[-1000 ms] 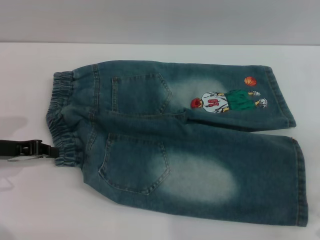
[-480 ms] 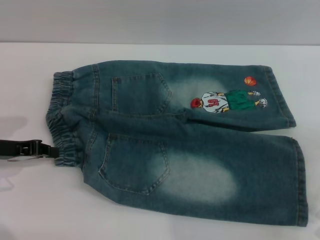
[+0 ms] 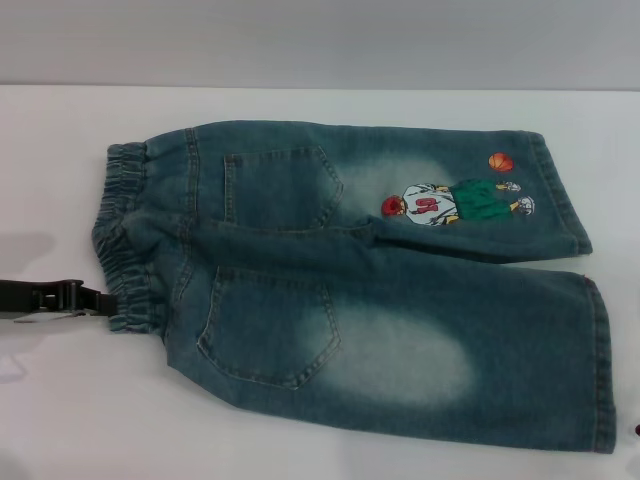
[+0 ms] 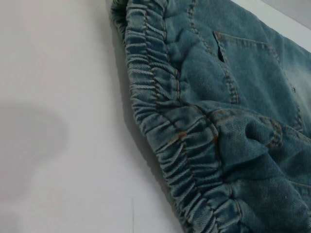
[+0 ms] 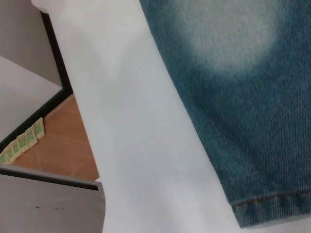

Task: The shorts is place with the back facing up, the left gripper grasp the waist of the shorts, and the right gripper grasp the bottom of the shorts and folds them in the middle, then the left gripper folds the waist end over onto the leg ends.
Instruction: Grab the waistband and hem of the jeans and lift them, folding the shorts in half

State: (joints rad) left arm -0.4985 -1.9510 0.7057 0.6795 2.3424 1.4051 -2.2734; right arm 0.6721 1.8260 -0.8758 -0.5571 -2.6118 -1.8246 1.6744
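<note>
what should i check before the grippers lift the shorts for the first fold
1. Back facing up: ok, the shorts show both back pockets.
2. Lying flat on the table: ok, both legs spread out, not folded yet.
3. Left gripper at the waistband: ok for position; whether it grips, cannot tell.
4. Right gripper at the leg hem: not ok, only a sliver shows at the frame edge, apart from the denim.
5. Nothing lying on the shorts: ok.
</note>
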